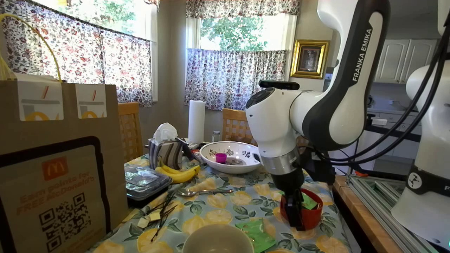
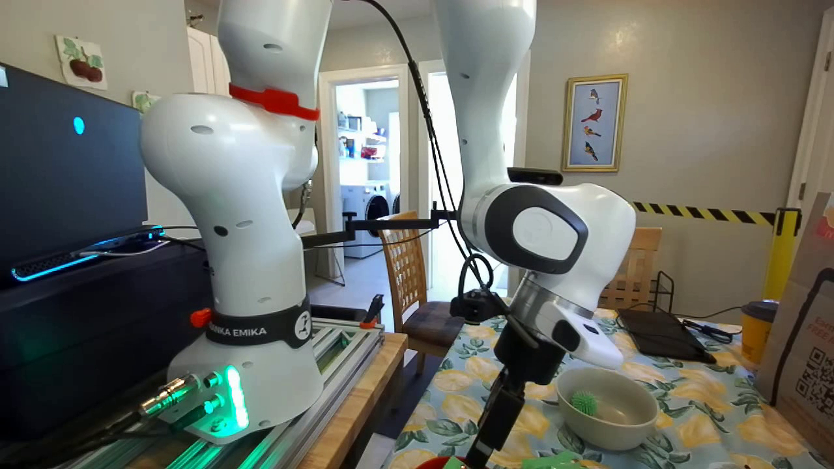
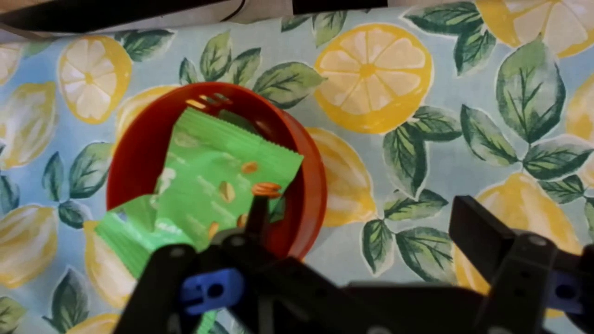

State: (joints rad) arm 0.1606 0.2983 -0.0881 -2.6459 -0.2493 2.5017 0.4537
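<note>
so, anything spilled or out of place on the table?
No spill that I can see. One loose green packet lies on the tablecloth beside the red bowl; odd, since another packet sits inside it, one end hanging over the edge. Thin dark strips also lie strewn untidily.

In an exterior view, bananas (image 1: 181,175) lie just beside a tissue box (image 1: 166,154) and a container (image 1: 146,181), near a spoon (image 1: 205,192). Farther back stand a towel roll (image 1: 196,121) and a white bowl (image 1: 230,168) holding a pink cup (image 1: 220,158). A beige bowl (image 2: 629,410) holds a green ball (image 2: 584,402), and a bag (image 1: 63,154) shows in both exterior views.
</note>
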